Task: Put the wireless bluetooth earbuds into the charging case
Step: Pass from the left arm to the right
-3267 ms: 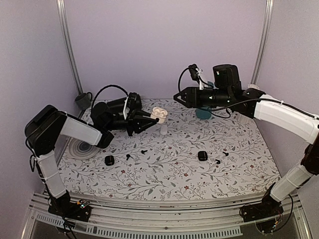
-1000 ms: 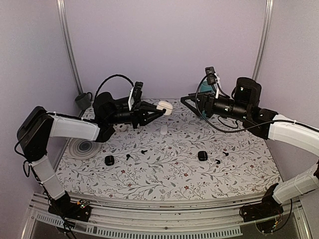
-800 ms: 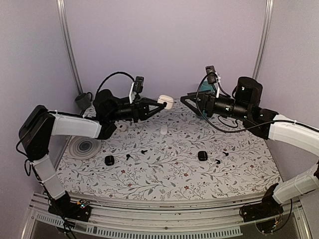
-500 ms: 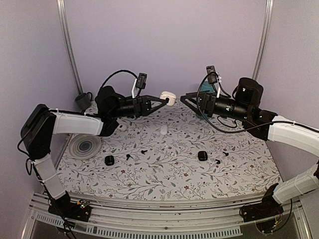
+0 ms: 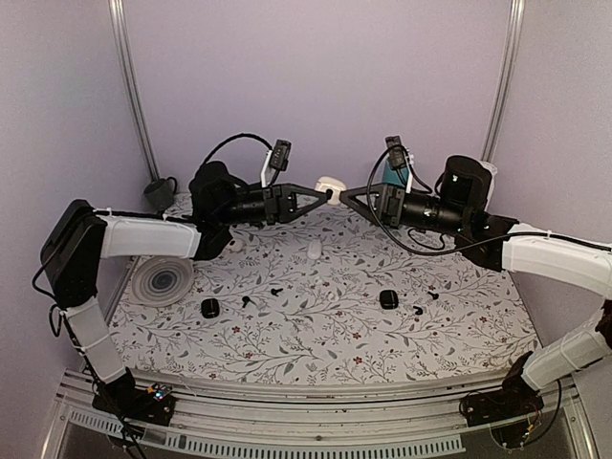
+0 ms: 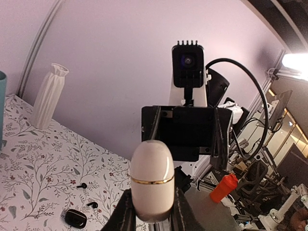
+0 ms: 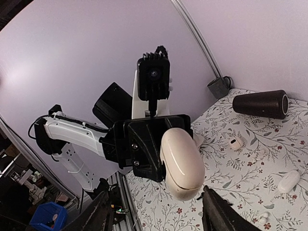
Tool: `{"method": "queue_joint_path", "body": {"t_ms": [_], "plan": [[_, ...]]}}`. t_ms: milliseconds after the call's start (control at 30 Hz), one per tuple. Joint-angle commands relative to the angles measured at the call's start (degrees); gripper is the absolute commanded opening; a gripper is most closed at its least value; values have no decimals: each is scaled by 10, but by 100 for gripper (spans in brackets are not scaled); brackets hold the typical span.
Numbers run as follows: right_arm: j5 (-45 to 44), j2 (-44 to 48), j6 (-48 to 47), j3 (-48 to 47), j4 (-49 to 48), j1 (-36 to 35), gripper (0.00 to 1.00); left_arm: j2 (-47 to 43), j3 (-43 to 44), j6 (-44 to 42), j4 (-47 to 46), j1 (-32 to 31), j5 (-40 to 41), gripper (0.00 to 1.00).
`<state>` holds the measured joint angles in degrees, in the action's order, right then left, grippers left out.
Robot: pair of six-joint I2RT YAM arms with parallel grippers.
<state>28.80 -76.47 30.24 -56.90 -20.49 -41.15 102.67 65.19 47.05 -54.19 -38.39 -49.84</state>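
Closed white case (image 6: 152,180) in left end effector (image 6: 154,212).

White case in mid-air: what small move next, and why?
Probably ease the right end effector forward and close on the white case: the left end effector holds one end aloft, and the right jaws stand open just short of it.

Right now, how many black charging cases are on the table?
2. One black case lies front left, the other black case right of centre. Others may be hidden from this view.
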Motion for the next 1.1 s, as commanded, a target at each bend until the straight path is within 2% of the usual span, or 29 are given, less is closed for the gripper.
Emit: {"method": "queue_joint_path", "body": {"t_ms": [0, 267, 500, 700, 933, 1067], "plan": [[18, -25, 29, -1, -36, 3, 61, -13, 22, -12, 9, -14, -3, 0], [25, -45, 41, -16, -61, 4, 47, -11, 25, -8, 13, -16, -8, 0], [25, -45, 48, -11, -80, 4, 42, -5, 32, -1, 20, -16, -11, 0], [26, -50, 51, -18, -88, 4, 35, 2, 32, 11, 5, -17, -13, 0], [30, -50, 54, -18, -92, 4, 16, 3, 34, 16, 5, -17, -16, 0], [32, -51, 57, -16, -95, 5, 8, 3, 33, 18, 5, -17, -14, 4]]}}
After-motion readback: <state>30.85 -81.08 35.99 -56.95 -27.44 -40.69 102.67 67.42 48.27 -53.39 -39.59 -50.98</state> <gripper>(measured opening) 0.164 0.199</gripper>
